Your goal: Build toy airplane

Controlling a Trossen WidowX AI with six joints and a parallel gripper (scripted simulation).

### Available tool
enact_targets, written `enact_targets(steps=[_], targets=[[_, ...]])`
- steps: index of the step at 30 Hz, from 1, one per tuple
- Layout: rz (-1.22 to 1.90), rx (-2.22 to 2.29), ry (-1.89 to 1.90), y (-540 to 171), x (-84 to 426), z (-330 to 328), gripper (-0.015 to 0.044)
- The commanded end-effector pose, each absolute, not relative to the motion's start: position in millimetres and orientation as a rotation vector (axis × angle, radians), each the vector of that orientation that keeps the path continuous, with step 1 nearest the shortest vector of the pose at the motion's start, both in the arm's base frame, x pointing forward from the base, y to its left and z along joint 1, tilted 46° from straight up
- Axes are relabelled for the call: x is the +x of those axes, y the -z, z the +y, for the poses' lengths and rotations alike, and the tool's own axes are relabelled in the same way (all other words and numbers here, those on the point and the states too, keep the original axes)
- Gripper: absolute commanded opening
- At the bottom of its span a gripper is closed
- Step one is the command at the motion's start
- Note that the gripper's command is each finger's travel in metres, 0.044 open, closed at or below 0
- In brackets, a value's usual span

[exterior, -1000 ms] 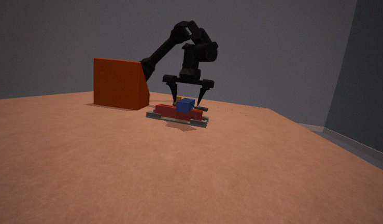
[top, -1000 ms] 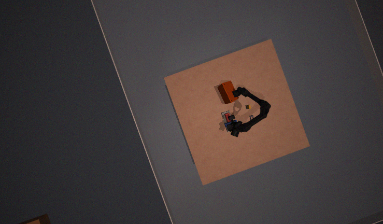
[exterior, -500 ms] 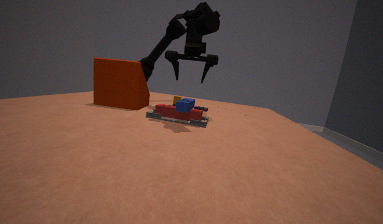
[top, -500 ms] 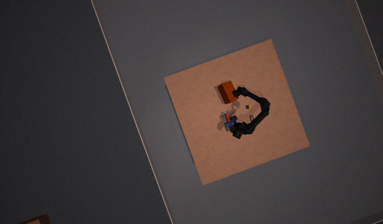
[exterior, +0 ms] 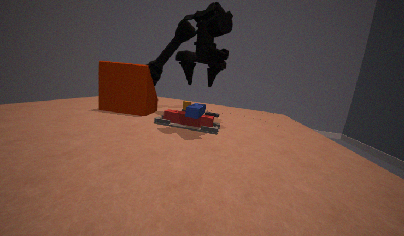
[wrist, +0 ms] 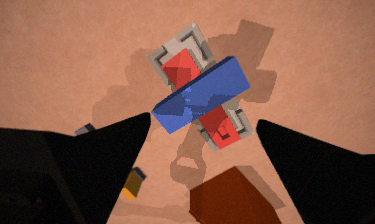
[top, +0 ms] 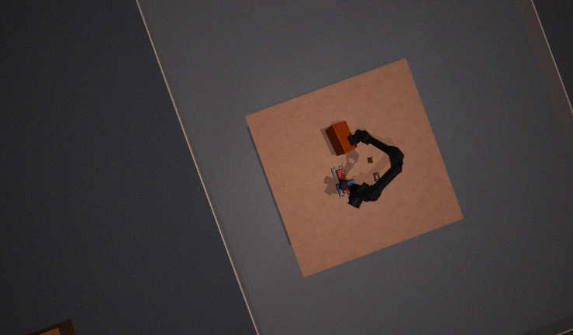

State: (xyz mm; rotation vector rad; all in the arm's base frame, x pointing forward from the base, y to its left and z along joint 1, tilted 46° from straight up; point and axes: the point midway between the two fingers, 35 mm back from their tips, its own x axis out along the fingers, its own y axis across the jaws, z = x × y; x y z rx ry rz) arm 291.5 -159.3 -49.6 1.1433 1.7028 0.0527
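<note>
The red fuselage (top: 340,172) (exterior: 179,116) (wrist: 180,67) lies in the grey jig cradle (top: 333,170) (exterior: 168,122) (wrist: 193,35). The blue wing (top: 350,182) (exterior: 194,111) (wrist: 203,95) sits crosswise on top of the fuselage. My gripper (exterior: 200,84) (wrist: 203,121) is open and empty. It hangs well above the wing, touching nothing. The small yellow tail fin (top: 371,159) (exterior: 186,105) (wrist: 130,186) lies on the table beyond the jig, apart from the fuselage.
A large orange block (top: 340,137) (exterior: 123,88) (wrist: 228,200) stands at the arm's base, behind the jig. A small dark grey part (top: 376,176) (exterior: 212,114) (wrist: 84,130) lies on the brown table top near the jig.
</note>
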Motion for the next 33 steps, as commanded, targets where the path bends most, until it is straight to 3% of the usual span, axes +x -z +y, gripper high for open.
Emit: enact_targets(steps=[1, 15, 24, 33], targets=[[1.584, 0.782, -0.443, 50.9, 290.9, -158.8, 0.0440], [1.584, 0.780, -0.443, 42.4, 291.7, -153.6, 0.0440], [1.579, 0.763, -0.453, -58.5, 277.6, -73.1, 0.0440], [1.574, 0.755, -0.484, -124.2, 219.9, 10.3, 0.0440]])
